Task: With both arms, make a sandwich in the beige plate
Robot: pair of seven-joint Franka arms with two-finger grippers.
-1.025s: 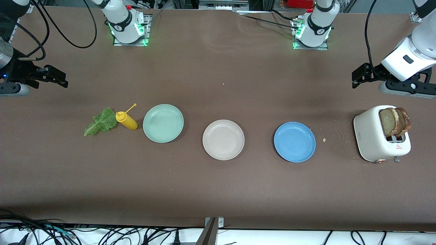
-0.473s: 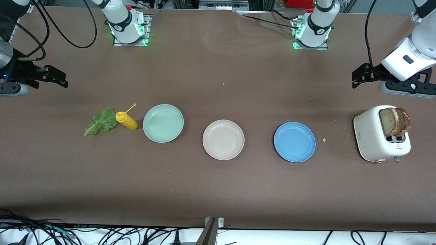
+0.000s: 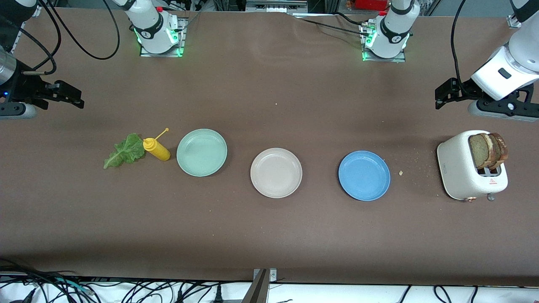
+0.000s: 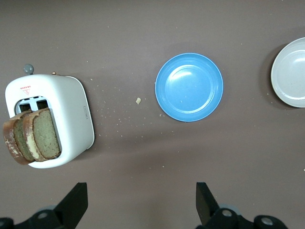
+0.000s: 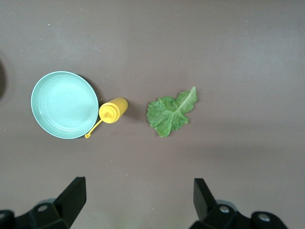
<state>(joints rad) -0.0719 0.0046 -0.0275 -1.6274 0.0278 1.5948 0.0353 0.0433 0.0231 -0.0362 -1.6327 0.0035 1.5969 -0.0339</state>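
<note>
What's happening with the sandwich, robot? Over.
Left gripper open, over bare table by the toaster. Right gripper open, near the lettuce. Beige plate empty. Bread in toaster. Nothing blocking.

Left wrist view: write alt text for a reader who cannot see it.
Two slices of brown-crusted bread stand in a white toaster on a brown table, with a bare blue plate beside it and crumbs between them. The edge of the beige plate shows past the blue one, and the left gripper hangs open over the table.
</note>
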